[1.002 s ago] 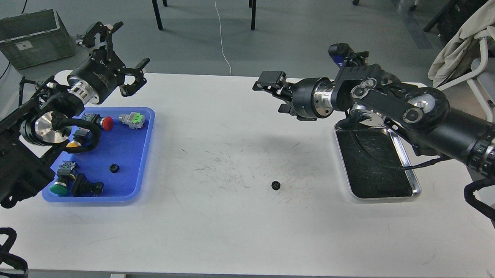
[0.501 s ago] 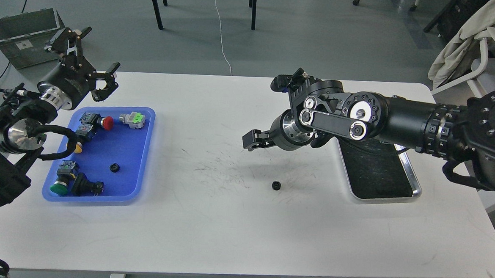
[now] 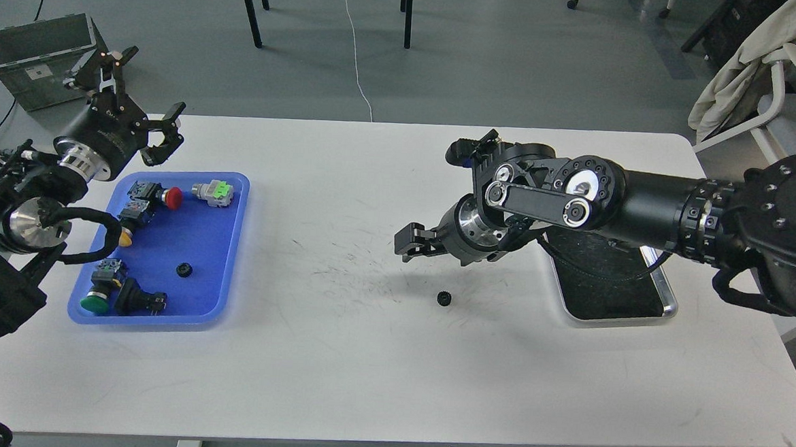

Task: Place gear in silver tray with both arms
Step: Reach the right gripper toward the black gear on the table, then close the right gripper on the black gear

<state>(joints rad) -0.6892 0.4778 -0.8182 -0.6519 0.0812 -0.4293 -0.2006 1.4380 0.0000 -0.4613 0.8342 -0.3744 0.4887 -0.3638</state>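
On the white table [image 3: 363, 371], a small black gear [image 3: 444, 297] lay by itself among faint dark scuff marks, near the middle and somewhat to the right. To its right, apart from it, sat the silver tray [image 3: 666, 299], its dark bottom showing and its far end hidden behind the right arm [image 3: 644, 206]. That arm reached in from the right edge and crossed over the tray. The right gripper [image 3: 412, 242] hung just above and a little left of the gear, not touching it; it was seen from the side, and whether its fingers were spread or closed I cannot tell.

Far to the left stood a blue tray [image 3: 230, 242]. It held a second black gear [image 3: 184, 269], a red-capped button [image 3: 172, 198], a grey part with a green top [image 3: 213, 191], a green-capped button [image 3: 96, 300], a yellow-tipped part [image 3: 125, 238] and a black switch [image 3: 138, 300]. The left arm [image 3: 38, 204] rose along the tray's left side, and the left gripper [image 3: 136, 94] was raised beyond the tray's far left corner with its fingers spread wide and nothing between them.

On the floor behind it stood a grey crate [image 3: 32, 54]. A white chair [image 3: 773, 86] draped with pale cloth was at the far right.
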